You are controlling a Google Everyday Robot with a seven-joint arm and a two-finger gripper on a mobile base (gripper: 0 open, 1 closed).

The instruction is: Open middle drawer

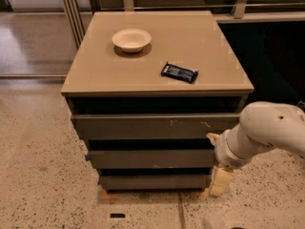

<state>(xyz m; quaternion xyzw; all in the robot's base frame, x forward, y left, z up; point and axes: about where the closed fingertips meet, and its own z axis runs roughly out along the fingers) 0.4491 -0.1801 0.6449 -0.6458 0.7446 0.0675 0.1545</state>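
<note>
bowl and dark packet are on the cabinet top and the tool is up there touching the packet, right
No. The camera view shows the bowl and dark packet on the cabinet top, but the tool hangs low by the cabinet's front right corner, beside the bottom drawer.

No text is readable; the claw (220,181) hangs beside the lowest drawer front (155,181).

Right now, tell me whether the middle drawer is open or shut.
Shut, apparently: the middle drawer shows no interior, and its front is not pulled out. The gripper hangs just below its right end.
</note>
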